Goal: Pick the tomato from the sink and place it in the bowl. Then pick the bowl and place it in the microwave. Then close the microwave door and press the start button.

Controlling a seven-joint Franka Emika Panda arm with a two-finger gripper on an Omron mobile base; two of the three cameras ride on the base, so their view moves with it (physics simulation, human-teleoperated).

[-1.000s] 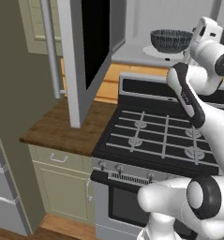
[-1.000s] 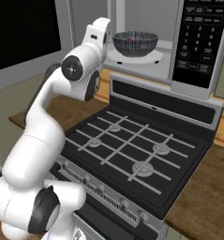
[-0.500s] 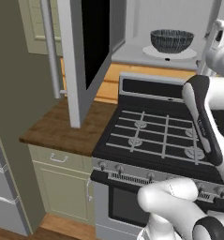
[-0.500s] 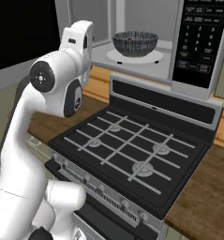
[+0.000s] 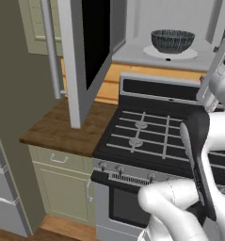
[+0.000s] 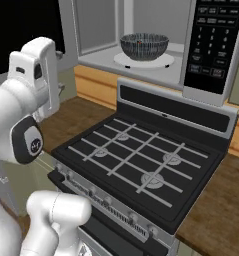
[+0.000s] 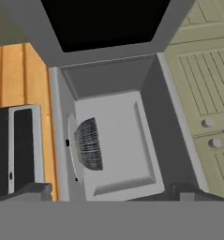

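The dark ribbed bowl (image 5: 172, 41) (image 6: 143, 46) stands on the white turntable plate (image 5: 182, 54) inside the open microwave (image 6: 98, 30). A red speck in the bowl, the tomato (image 6: 139, 43), peeks over its rim. The microwave door (image 5: 88, 56) hangs swung out to the left, its bar handle (image 5: 50, 47) facing outward. In the rolled hand view the bowl (image 7: 89, 144) lies well ahead of my gripper (image 7: 111, 193). The gripper is open, with its fingertips (image 7: 34, 190) far apart and nothing between them, and it is drawn back from the microwave. The sink is out of view.
The dark keypad panel (image 6: 211, 45) sits right of the cavity. Below is the black gas stove (image 6: 141, 160) with its raised back panel (image 5: 161, 92). A wooden counter (image 5: 57, 127) lies left of the stove under the door. Grey-green cabinet doors (image 7: 202, 93) flank the microwave.
My arm has pulled back from the microwave opening toward the base, folding low at the stove's side. The bowl stays on the turntable, and the door stays open.
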